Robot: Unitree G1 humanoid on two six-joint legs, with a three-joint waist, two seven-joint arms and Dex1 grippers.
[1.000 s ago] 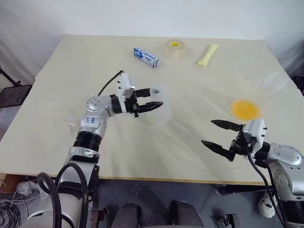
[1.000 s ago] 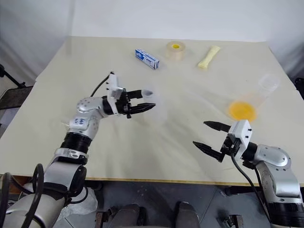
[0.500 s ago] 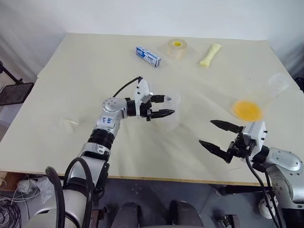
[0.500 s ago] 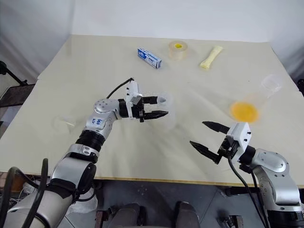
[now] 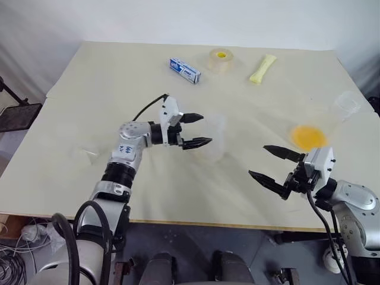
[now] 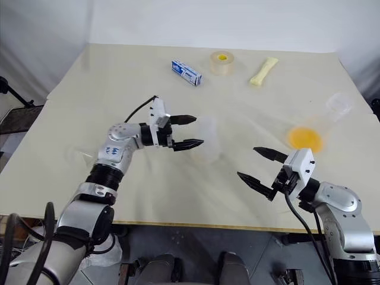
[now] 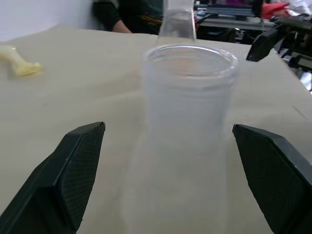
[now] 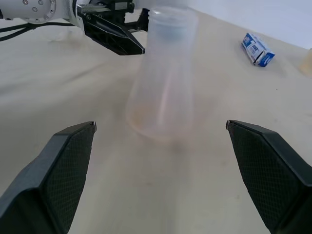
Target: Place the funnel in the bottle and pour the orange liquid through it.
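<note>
Near mid-table the bottle [image 5: 212,139] stands upright, left gripper [image 5: 196,130] spread beside it; right gripper [image 5: 274,165] likewise agape.

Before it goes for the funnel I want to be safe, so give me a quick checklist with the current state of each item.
1. Bottle upright on the table: ok.
2. Left gripper open, fingers clear of the bottle: ok.
3. Right gripper open and empty: ok.
4. Funnel seated in the bottle: not ok, it lies near the table's left edge.
5. Orange liquid contained in the flask: ok.
</note>
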